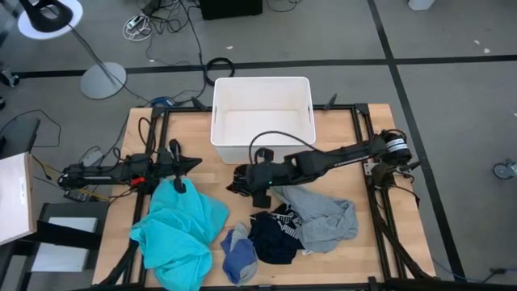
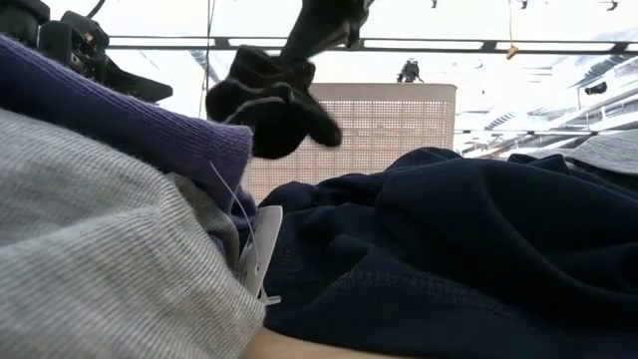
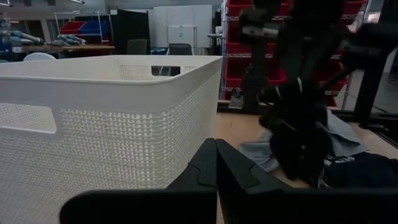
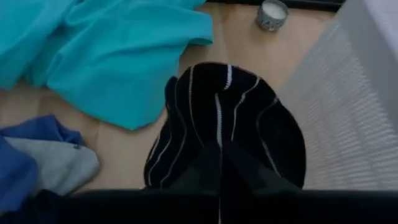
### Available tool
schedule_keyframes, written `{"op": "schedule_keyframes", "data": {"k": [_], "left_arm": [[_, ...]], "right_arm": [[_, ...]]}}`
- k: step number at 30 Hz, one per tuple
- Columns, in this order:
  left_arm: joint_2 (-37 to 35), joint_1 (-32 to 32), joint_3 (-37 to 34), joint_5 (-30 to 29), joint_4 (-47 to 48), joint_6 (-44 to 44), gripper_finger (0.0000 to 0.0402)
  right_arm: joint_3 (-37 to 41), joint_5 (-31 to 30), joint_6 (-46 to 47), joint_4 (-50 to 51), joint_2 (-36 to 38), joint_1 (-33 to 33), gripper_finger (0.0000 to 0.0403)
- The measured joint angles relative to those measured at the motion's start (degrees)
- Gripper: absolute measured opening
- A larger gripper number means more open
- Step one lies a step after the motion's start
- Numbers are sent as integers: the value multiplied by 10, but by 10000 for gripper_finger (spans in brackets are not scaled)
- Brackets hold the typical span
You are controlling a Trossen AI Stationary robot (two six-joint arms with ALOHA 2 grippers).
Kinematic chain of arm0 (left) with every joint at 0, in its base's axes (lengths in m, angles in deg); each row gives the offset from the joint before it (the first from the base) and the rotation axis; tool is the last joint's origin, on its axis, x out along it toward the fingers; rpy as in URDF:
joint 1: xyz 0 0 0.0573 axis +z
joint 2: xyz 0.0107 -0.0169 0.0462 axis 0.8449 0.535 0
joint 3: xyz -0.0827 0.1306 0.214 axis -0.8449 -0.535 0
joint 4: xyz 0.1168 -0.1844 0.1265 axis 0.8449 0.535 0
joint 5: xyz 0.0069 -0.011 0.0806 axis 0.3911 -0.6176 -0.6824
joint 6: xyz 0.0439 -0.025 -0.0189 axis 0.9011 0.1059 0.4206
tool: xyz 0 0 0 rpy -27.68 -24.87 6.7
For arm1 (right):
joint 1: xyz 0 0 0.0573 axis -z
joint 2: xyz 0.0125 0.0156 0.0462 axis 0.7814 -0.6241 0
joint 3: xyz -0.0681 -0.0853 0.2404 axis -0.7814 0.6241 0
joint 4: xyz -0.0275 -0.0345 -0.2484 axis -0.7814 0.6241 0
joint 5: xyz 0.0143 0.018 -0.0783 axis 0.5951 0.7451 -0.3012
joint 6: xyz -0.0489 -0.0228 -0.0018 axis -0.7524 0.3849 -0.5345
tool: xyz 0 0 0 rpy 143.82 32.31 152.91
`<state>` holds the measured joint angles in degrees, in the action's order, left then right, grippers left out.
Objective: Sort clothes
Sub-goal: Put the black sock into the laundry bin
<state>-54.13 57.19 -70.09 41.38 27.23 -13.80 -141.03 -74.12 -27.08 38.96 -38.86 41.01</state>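
My right gripper (image 1: 249,179) is shut on the small black striped socks (image 4: 224,124), in the air just in front of the white bin's near wall (image 1: 260,147); the socks also show in the low view (image 2: 274,105). The turquoise shirt (image 1: 178,230), the blue piece (image 1: 239,252), the navy piece with white print (image 1: 276,233) and the grey top (image 1: 325,215) lie crumpled on the table. My left gripper (image 1: 194,164) is shut and empty, above the table left of the bin, over the shirt's far edge. My right gripper pinches the black striped socks between its two fingers at the bundle's upper end (image 4: 219,154). The fingers slant down from the table's right side. The socks (image 2: 274,105) hang bunched below the fingers, lifted clear of the table and the other clothes.
The white plastic bin (image 1: 262,85) stands at the table's far middle, its perforated wall close to my left gripper (image 3: 112,118). Bare wood shows between the shirt and the bin (image 1: 218,182). A small round metal thing (image 4: 272,14) lies on the table near the shirt.
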Motion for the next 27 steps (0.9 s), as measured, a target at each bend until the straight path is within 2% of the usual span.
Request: {"op": "schedule_keyframes", "data": {"k": [6, 21, 27], "left_arm": [[0, 0, 0, 0, 0, 0, 1], [0, 0, 0, 0, 0, 0, 1], [0, 0, 0, 0, 0, 0, 1]], "right_arm": [[0, 5, 35, -7, -1, -1, 9], [1, 61, 35, -41, -134, -1, 12], [1, 79, 36, -41, -157, 2, 16]]}}
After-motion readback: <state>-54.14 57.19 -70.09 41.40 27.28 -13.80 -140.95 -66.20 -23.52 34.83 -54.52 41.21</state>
